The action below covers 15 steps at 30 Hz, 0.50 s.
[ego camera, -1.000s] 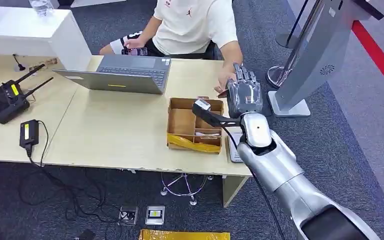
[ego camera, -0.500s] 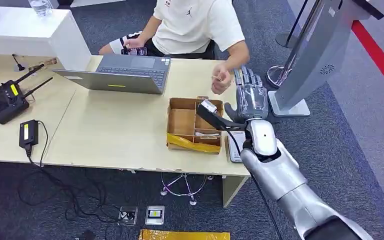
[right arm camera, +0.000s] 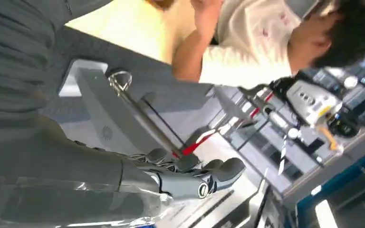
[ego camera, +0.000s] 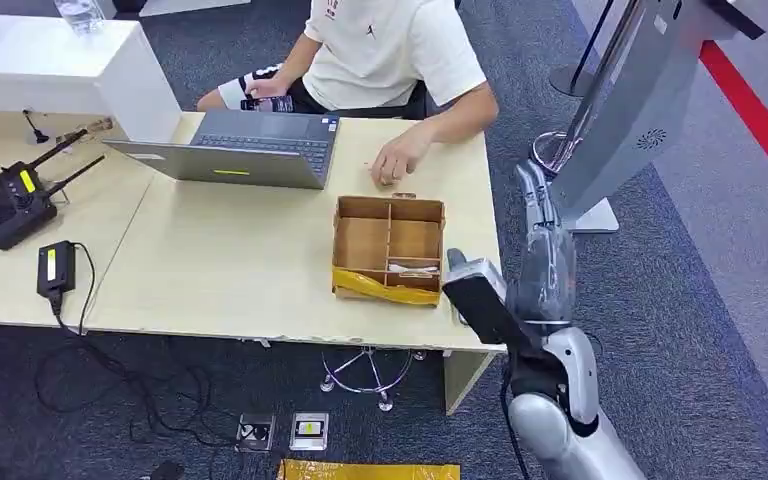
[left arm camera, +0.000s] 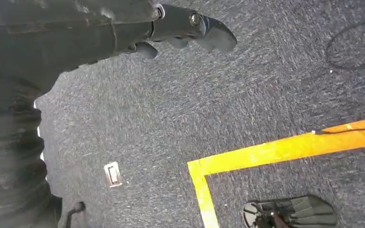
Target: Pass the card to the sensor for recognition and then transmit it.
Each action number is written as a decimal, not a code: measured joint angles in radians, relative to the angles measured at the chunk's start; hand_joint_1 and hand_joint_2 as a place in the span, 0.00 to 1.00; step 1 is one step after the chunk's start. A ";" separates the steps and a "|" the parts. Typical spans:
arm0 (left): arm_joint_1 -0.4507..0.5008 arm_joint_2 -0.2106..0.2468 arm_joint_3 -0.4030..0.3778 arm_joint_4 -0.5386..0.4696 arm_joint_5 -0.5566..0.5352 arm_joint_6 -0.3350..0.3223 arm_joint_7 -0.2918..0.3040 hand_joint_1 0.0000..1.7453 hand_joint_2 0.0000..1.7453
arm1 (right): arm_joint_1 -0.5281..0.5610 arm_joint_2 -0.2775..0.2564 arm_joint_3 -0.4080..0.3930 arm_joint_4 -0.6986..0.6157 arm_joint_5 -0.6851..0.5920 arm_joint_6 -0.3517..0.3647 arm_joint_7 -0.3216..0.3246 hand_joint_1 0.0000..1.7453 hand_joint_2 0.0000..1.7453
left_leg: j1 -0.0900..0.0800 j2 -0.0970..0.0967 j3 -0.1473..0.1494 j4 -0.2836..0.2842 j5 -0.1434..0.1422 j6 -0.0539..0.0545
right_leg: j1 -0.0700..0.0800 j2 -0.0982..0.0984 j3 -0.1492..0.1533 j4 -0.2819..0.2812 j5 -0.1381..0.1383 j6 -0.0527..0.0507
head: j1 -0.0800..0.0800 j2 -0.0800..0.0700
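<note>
Silver-armed, my right robot hand (ego camera: 545, 255) has swung back off the bench (ego camera: 240, 270) and now hangs past its edge, beside the grey stand (ego camera: 630, 110). Its fingers are straight and apart, holding nothing I can see. The person's hand (ego camera: 395, 160) has settled flat on the bench, well apart from mine. I cannot make out the card; I judge it handed over.

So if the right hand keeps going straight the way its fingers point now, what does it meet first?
Most likely the slanted grey kiosk panel: the right hand has its fingers extended toward the panel's lower edge, beside the white base plate. Depth is unclear, so it might pass just alongside.
</note>
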 joint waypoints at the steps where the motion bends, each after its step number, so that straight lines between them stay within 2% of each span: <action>1: 0.000 0.000 0.000 0.000 0.002 0.001 0.000 0.00 1.00 | 0.026 -0.005 0.000 -0.028 0.012 0.022 -0.002 0.00 1.00 | 0.000 0.000 0.000 0.000 0.000 0.000 | 0.000 0.000 0.000 0.000 0.000 0.000 | -0.001 0.000; 7: -0.001 -0.002 0.002 0.000 0.018 0.005 0.011 0.00 1.00 | 0.123 -0.013 0.005 -0.076 0.016 0.142 -0.017 0.00 1.00 | 0.000 0.001 0.000 0.000 0.000 0.000 | 0.000 0.000 0.000 0.000 0.000 0.000 | 0.000 0.000; 10: -0.002 -0.005 0.004 0.000 0.023 0.006 0.018 0.00 1.00 | 0.131 -0.013 0.021 -0.062 0.088 0.142 -0.030 0.00 1.00 | 0.000 0.001 0.000 0.000 0.000 0.000 | 0.000 0.000 0.000 0.000 0.000 0.000 | -0.001 0.000; 12: -0.003 -0.007 0.005 0.000 0.024 0.007 0.021 0.00 1.00 | 0.131 -0.010 0.027 -0.044 0.081 0.137 -0.036 0.00 1.00 | 0.000 0.001 0.000 0.000 0.000 0.000 | 0.000 0.000 0.000 0.000 0.000 0.000 | 0.000 0.000; 15: -0.003 -0.010 0.006 0.000 0.026 0.007 0.021 0.00 1.00 | 0.123 -0.006 0.053 -0.002 0.155 0.122 -0.014 0.00 1.00 | 0.000 0.001 0.000 0.000 0.000 0.000 | 0.000 0.000 0.000 0.000 0.000 0.000 | 0.000 0.000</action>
